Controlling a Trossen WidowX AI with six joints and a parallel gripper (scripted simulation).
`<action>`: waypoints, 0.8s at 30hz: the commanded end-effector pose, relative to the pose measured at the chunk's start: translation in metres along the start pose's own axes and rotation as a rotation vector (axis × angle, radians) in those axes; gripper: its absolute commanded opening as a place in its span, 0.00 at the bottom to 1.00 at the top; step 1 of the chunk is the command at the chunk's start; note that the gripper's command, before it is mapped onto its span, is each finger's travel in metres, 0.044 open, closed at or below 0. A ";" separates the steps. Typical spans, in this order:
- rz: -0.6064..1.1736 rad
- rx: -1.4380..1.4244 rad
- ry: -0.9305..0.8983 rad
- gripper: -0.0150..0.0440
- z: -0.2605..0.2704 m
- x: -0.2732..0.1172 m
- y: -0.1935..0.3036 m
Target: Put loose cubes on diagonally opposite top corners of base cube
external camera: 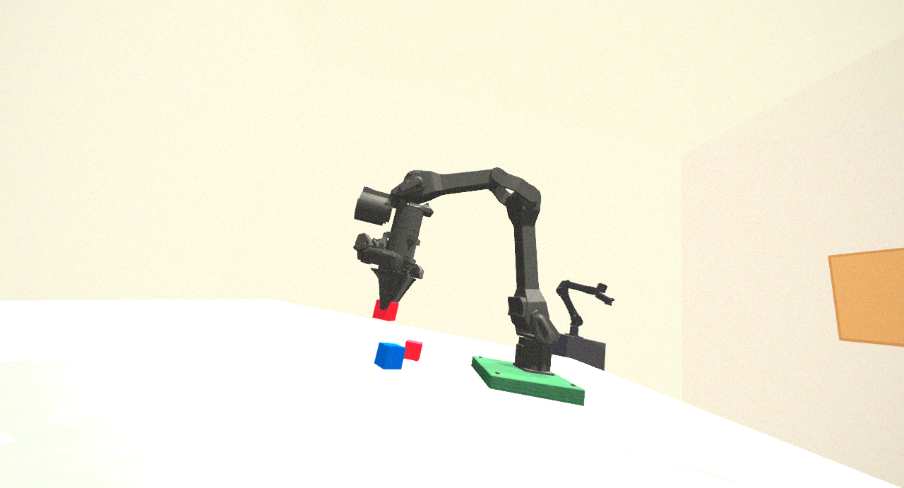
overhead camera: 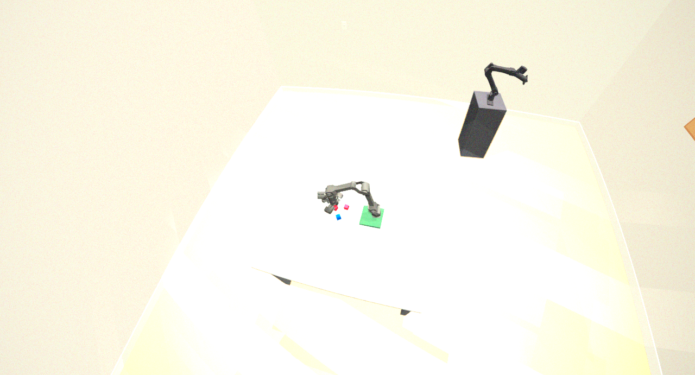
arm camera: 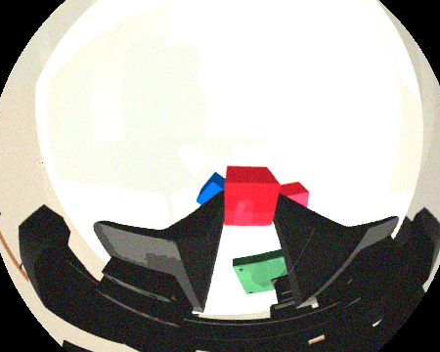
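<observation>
We judge the first placement is in hand: next, carry over the blue cube (overhead camera: 338,216) (external camera: 389,356) (arm camera: 211,190) (presumably the base), align with a top corner and lower level. Our gripper (overhead camera: 335,206) (external camera: 385,306) (arm camera: 251,196), part-closed, grips a red cube (overhead camera: 335,208) (external camera: 385,311) (arm camera: 249,202) at its fingertips, above the worktop (overhead camera: 310,256) (external camera: 253,409). The other red cube (overhead camera: 346,207) (external camera: 413,349) (arm camera: 295,194) rests beside the blue, both inward of the worktop's edges.

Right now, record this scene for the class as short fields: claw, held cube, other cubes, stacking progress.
claw: closed on a red cube
held cube: red cube, raised above the table
other cubes: blue cube and second red cube, both on the table
stacking progress: no cube stacked
</observation>
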State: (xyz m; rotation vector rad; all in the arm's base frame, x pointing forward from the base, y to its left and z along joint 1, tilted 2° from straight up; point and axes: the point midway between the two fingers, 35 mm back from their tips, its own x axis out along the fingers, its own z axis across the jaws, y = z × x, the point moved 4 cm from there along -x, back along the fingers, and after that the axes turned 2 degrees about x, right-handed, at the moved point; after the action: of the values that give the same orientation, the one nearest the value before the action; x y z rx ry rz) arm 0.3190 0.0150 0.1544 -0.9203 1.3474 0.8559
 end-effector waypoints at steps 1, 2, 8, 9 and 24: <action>-0.004 -0.032 -0.010 0.43 0.011 0.001 0.007; -0.004 -0.042 -0.011 0.43 0.013 0.001 0.009; -0.003 -0.096 -0.016 0.43 0.028 0.005 0.019; -0.003 -0.102 -0.016 0.43 0.029 0.005 0.020; -0.003 -0.107 -0.016 0.43 0.031 0.018 0.022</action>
State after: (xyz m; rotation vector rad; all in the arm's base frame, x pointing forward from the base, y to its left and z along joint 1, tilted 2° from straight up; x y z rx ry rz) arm 0.3127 0.0513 0.1411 -1.0035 1.2956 0.9383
